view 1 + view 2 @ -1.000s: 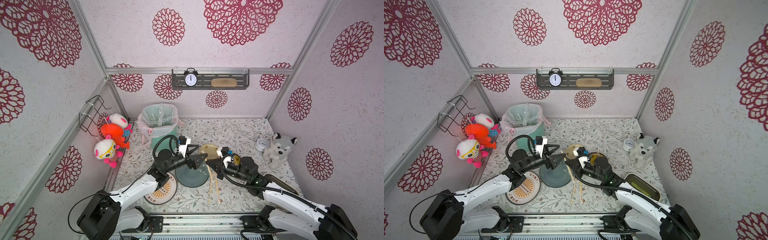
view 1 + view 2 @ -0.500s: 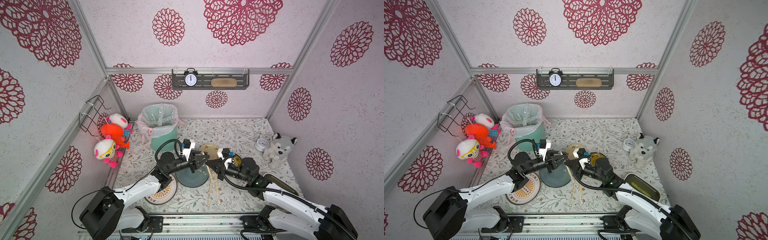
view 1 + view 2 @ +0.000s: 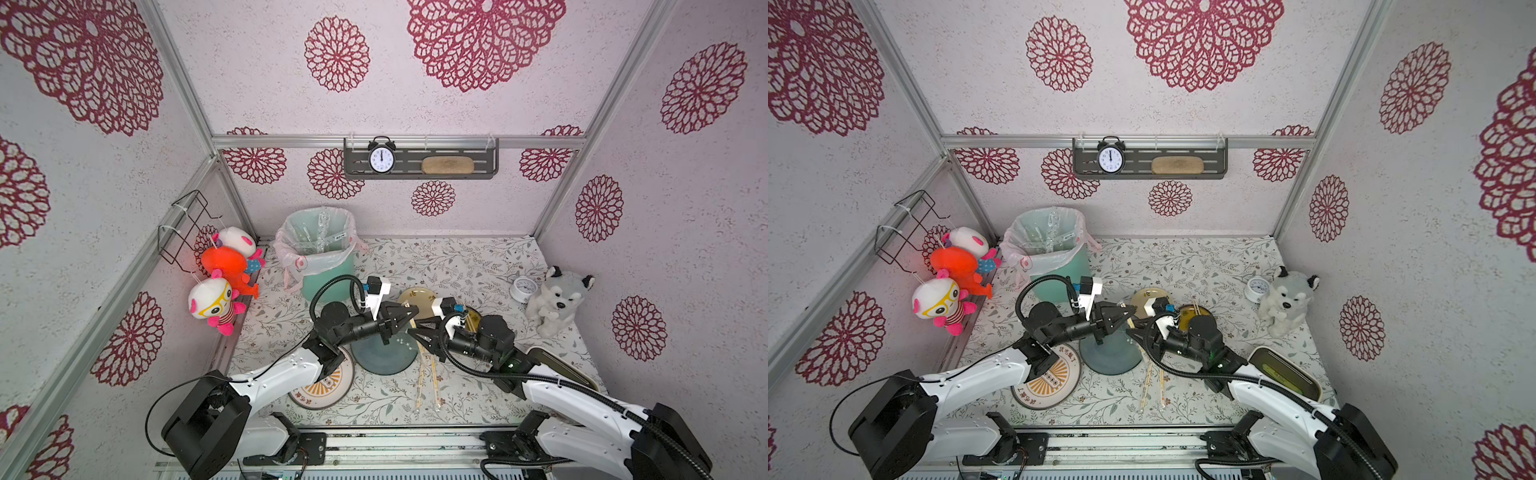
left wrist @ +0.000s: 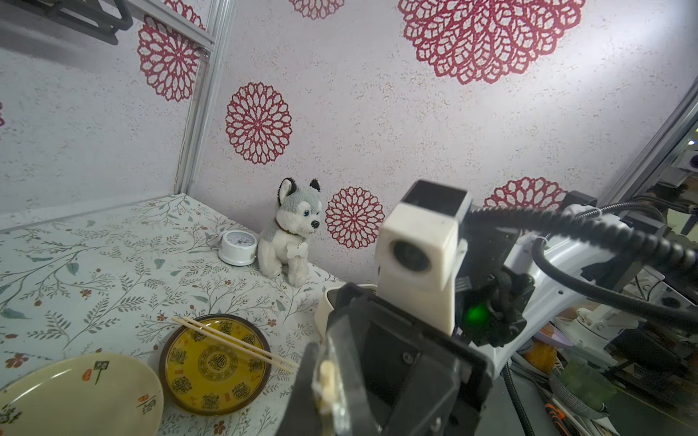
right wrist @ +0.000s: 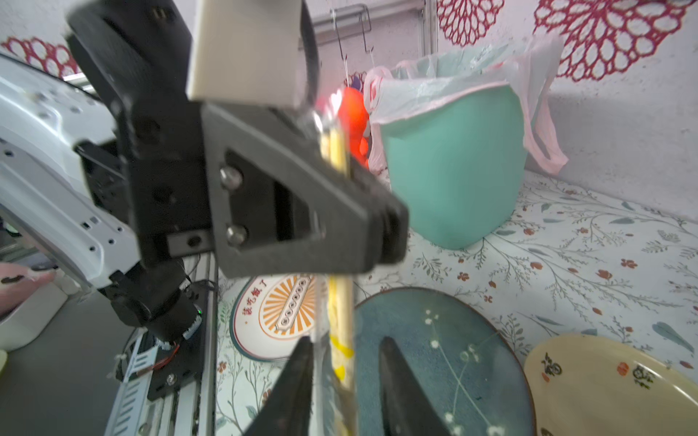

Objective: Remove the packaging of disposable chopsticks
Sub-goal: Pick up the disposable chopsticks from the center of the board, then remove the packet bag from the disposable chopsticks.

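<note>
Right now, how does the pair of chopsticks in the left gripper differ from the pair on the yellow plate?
The held pair sits in a clear plastic sleeve; the plate pair is bare. The held pair is clamped in the air by the shut left gripper; the plate pair lies loose across the yellow plate. Both are thin, pale sticks.

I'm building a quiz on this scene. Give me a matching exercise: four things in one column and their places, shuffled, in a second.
1 black alarm clock
2 husky plush
3 bare chopsticks
4 wrapped chopsticks

A clamped in the left tool
B on the wall shelf
C lying across the yellow dish
D beside the small white clock

Pairs: 1-B, 2-D, 3-C, 4-A.
</note>
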You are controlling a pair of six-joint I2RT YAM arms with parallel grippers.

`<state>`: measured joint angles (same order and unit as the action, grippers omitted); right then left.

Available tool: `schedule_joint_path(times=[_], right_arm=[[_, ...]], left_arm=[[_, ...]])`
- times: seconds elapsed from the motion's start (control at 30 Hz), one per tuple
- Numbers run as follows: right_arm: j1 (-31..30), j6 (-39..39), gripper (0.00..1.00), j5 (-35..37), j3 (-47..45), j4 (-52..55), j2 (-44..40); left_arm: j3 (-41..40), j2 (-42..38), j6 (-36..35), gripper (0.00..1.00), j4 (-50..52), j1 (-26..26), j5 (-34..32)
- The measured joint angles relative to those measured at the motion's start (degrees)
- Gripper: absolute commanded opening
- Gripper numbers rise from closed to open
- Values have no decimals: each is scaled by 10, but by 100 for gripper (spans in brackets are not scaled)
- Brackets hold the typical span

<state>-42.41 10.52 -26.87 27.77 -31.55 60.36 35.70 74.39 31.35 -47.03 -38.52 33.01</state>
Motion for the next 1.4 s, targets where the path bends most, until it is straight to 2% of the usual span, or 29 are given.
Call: schedule_joint_path(times=[0.3, 0.5, 0.63, 0.87, 1.03, 1.07, 1.13, 1.17, 1.2, 1.3, 1.4], right_arm=[[0, 1, 33, 7, -60, 2, -24], [0, 0, 22, 6, -78, -2, -41], [0, 1, 19, -4, -78, -6, -41], [-3, -5, 1, -22, -77, -12, -29], [-2, -5, 0, -24, -78, -16, -28], [-2, -4, 0, -24, -78, -19, -26], [-2, -4, 0, -25, -79, -29, -22], [-2, -2, 0, -24, -83, -39, -20], [-2, 1, 0, -23, -87, -48, -19], [0, 7, 0, -23, -105, -72, -18], [0, 12, 0, -24, -120, -90, -18]], left_arm=[[43, -58, -33, 0, 92, 7, -5], [43, -62, -45, 0, 126, 7, 0], [43, -62, -48, 0, 130, 8, 4], [43, -62, -49, 0, 140, 10, 7], [43, -62, -49, 0, 140, 10, 8], [43, -62, -49, 4, 139, 10, 8], [43, -62, -50, 57, 138, 11, 9], [43, -63, -50, 69, 135, 11, 11], [42, -63, -50, 76, 130, 11, 13], [25, -71, -46, 78, 107, 17, 17], [15, -82, -36, 69, 89, 32, 31]])
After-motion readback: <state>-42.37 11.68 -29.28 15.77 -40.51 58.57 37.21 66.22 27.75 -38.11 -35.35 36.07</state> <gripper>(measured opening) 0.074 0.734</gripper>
